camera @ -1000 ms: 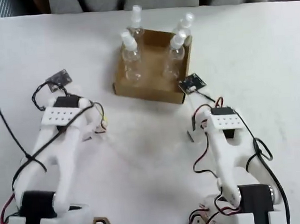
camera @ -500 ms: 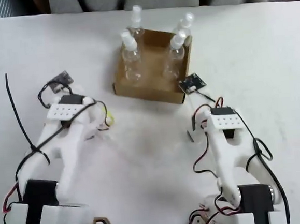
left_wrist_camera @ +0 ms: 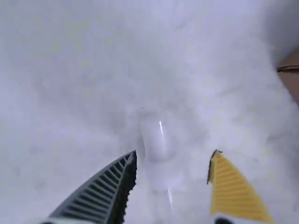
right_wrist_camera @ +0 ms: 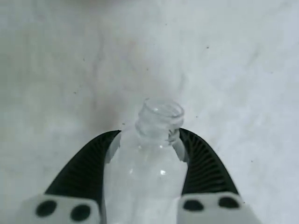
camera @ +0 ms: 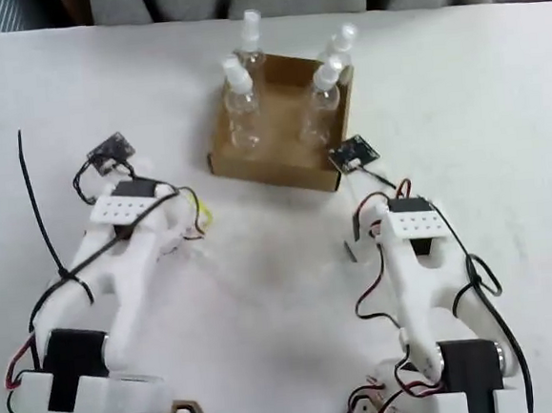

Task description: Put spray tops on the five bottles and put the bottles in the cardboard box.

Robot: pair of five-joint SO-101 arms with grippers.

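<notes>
Four capped bottles [camera: 240, 102] stand in the one cardboard box [camera: 273, 164]. The right tool [right_wrist_camera: 149, 134] pinches the fifth bottle [right_wrist_camera: 149, 172], its neck bare. The left tool [left_wrist_camera: 174, 156] is spread above one blurred spray top [left_wrist_camera: 158, 140] lying on the desk [camera: 458, 87].

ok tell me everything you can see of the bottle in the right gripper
The bottle is clear plastic with an open threaded neck, nothing fitted on it. The right gripper holds its body just below the shoulders, a black ribbed finger on each side. The neck points away from the wrist, over the white table.
</notes>
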